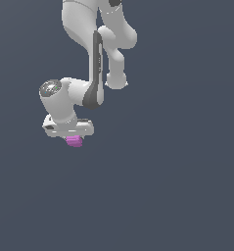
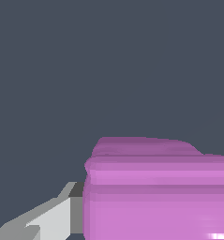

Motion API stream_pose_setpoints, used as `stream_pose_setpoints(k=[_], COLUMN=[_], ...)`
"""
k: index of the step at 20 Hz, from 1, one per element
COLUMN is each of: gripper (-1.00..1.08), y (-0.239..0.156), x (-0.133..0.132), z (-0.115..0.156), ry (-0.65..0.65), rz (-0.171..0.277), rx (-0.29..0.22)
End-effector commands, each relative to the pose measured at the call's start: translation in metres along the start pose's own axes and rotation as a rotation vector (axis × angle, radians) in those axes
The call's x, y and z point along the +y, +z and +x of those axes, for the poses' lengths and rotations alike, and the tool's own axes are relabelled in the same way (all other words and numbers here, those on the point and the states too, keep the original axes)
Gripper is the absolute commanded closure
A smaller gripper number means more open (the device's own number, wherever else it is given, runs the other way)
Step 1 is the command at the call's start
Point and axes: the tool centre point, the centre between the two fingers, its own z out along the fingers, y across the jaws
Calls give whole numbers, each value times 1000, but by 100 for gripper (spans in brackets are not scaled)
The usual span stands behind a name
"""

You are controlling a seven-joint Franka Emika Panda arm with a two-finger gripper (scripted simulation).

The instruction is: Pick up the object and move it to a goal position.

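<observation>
- Plainly, the object (image 1: 74, 141) sits in the left-centre of the exterior view, a small magenta-pink piece showing just under the white gripper (image 1: 73, 137), touching it from below.
- In the wrist view the object (image 2: 155, 192) fills the lower right of the frame, with faint horizontal ridges across its face and one grey-white finger (image 2: 52, 218) close against its side; the other finger is out of frame.
- The claw looks closed on the object, pinching it between its fingers; that is a judgement, since only one finger shows clearly.
- The piece is much narrower than the gripper, so a centred hold probably serves to keep it from twisting during carrying.
- No goal marker shows in either view, so how far along the move is cannot be told.
- No containers appear anywhere; only a flat dark grey-blue background (image 1: 177, 186) surrounds the arm (image 1: 96, 68).
</observation>
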Motion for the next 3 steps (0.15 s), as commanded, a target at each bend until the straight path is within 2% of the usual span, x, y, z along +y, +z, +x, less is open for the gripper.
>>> stream_pose_setpoints(k=[1,3], gripper=[108,108], y=[-3,-3], x=[5,6], z=[-5,-6], ry=[-2,-2], rz=[0,0], rx=[0,0])
